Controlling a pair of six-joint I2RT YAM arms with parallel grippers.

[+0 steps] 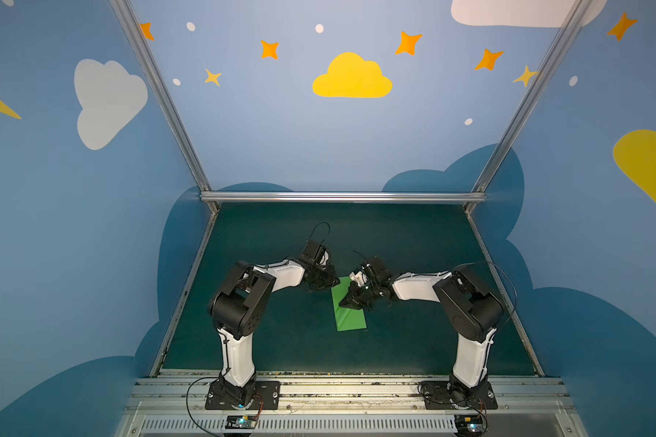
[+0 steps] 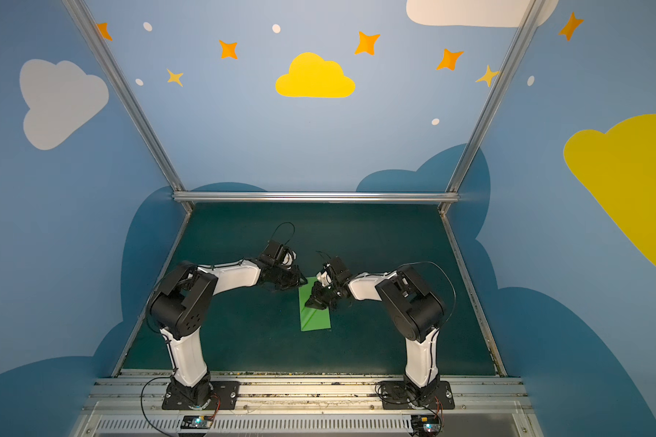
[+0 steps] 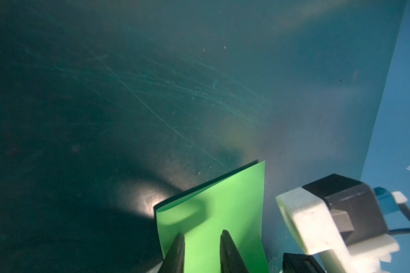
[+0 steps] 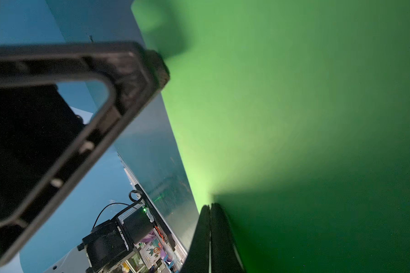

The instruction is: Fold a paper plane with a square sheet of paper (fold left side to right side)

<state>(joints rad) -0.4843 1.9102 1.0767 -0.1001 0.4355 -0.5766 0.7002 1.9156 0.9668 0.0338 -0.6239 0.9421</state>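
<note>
The bright green paper (image 1: 353, 321) (image 2: 316, 321) lies flat near the middle of the dark teal mat (image 1: 413, 246), folded into a narrow rectangle whose long sides run away from the robot's bases. A slanting line crosses the half of it nearer those bases. In the left wrist view one end of the paper (image 3: 213, 212) shows two layers, the upper one lifted a little off the lower, with a dark gap between them. The right gripper (image 1: 343, 302) (image 2: 308, 302) comes in from the paper's right side, and its tip rests on the paper about halfway along; the right wrist view shows its two black fingers (image 4: 219, 227) pressed together with nothing between them, the point set on the green surface (image 4: 294, 118). The left gripper (image 1: 330, 282) (image 2: 300, 280) sits at the paper's far left corner. Its fingers (image 3: 178, 248) stand a little apart, with green showing through the gap, and whether they press on the paper cannot be told. Beyond the paper, the mat is scratched, and blue walls (image 1: 281, 132) with painted clouds and stars close it in on three sides.
</note>
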